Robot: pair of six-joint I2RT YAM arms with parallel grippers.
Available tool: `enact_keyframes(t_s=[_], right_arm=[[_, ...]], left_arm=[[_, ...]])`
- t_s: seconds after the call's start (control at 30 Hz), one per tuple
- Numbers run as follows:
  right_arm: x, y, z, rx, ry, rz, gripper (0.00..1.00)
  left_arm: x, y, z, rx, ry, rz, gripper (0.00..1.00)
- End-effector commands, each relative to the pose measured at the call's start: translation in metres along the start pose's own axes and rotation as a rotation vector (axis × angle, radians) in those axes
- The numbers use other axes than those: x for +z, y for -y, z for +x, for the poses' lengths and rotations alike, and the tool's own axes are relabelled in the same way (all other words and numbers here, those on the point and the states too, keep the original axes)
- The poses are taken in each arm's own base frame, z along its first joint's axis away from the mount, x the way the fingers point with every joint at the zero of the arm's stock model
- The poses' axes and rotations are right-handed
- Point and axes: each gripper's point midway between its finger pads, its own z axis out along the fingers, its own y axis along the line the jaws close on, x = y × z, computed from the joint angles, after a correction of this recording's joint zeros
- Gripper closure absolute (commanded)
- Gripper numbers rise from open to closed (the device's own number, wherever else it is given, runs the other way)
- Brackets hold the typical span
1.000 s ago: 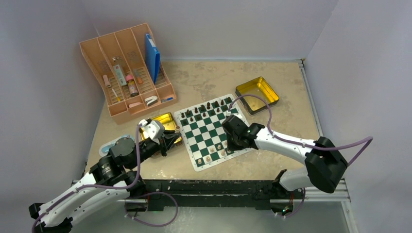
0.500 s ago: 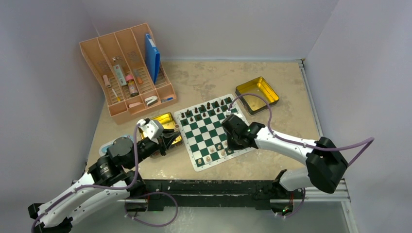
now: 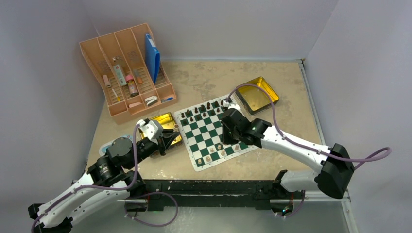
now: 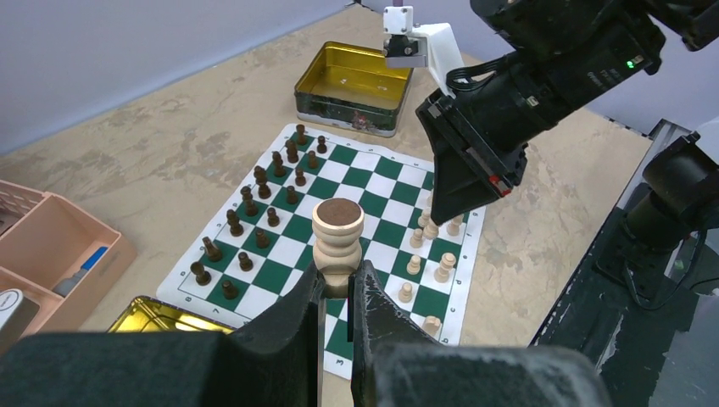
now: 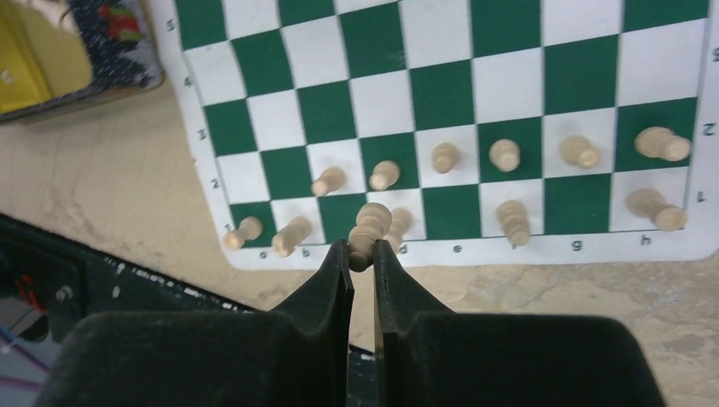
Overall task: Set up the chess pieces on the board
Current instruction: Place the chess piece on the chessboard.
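Left gripper (image 4: 337, 288) clamped tight on a tan piece (image 4: 337, 233), just beside the left edge of the board (image 4: 373, 182); right gripper (image 5: 363, 254) pinching a second tan piece (image 5: 370, 222) over the near rank; tan chessmen (image 5: 504, 154) line the near rows; dark chessmen (image 4: 263, 191) stand beyond.

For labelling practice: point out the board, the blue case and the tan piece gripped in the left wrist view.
board (image 3: 204, 129): top view, central square.
blue case (image 3: 152, 57): top view, flat face.
tan piece (image 4: 337, 242): left wrist view, ringed body.

Peach divided organizer (image 3: 99, 60) with blue box (image 3: 152, 58) far left; gold tin (image 3: 255, 99) far right, second gold tin (image 3: 165, 121) mid-left; mottled beige table (image 3: 204, 77).
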Motion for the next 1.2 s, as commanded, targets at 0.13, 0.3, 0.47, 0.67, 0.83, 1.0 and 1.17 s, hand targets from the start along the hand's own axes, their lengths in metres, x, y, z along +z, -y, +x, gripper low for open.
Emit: enact_keyframes(t_s=[0.13, 0.3, 0.47, 0.67, 0.83, 1.0, 1.17], right_arm=[[-0.014, -0.046, 0.024, -0.029, -0.034, -0.087, 1.00], [-0.004, -0.039, 0.037, -0.039, -0.044, -0.046, 0.99], [0.007, -0.042, 0.043, -0.044, -0.054, -0.063, 0.98], [0.020, -0.037, 0.049, -0.053, -0.062, -0.043, 0.97], [0.028, -0.033, 0.053, -0.057, -0.067, -0.023, 0.96], [0.034, -0.032, 0.054, -0.056, -0.063, -0.014, 0.93], [0.043, -0.027, 0.058, -0.060, -0.068, 0.007, 0.93]], left_arm=[[-0.004, -0.001, -0.022, 0.018, 0.056, -0.004, 1.00], [-0.005, -0.001, -0.022, 0.015, 0.056, -0.004, 1.00], [-0.003, 0.000, -0.021, 0.018, 0.054, 0.000, 1.00], [-0.003, -0.001, -0.021, 0.017, 0.054, -0.001, 1.00], [-0.003, -0.001, -0.022, 0.019, 0.058, -0.003, 1.00], [-0.004, -0.001, -0.021, 0.016, 0.053, -0.001, 1.00], [-0.003, 0.000, -0.022, 0.018, 0.055, 0.002, 1.00]])
